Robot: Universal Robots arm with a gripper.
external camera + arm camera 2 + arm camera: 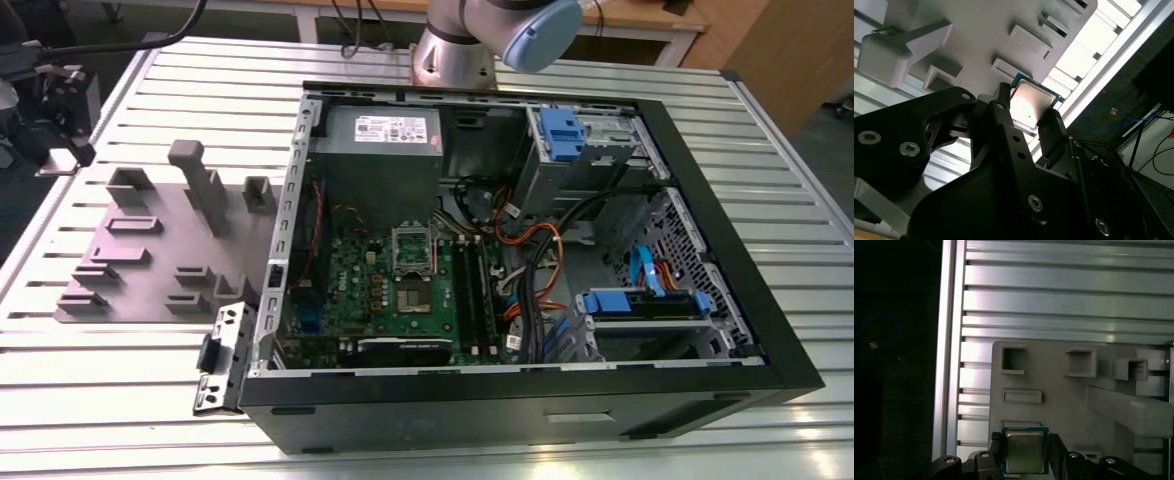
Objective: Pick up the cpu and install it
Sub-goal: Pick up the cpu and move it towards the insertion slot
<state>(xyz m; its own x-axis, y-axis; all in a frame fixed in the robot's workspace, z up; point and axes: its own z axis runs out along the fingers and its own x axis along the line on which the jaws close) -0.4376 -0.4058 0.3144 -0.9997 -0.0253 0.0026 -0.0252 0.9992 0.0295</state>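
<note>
We see the cpu (1033, 104) pinched in the gripper (1029, 114) over the grey fixture plate (984, 30).
In the exterior view, we find the open computer case (534, 400) on the slatted metal table (200, 70). Its green motherboard (354, 275) faces up, and the plate lies just beside it on the exterior view's left. In the second wrist view, two black fingers (1002, 107) clamp opposite edges of the chip. In the first wrist view, we see the same grip, with the cpu (1025, 450) above the plate's edge near a shallow slot (1022, 396).

Lid of cpu (1025, 452): silvery metal, soft sheen; gripper (1025, 440) matt black. Grey jig plate (1054, 390) looks matt plastic, table (1054, 300) ribbed shiny alu
</note>
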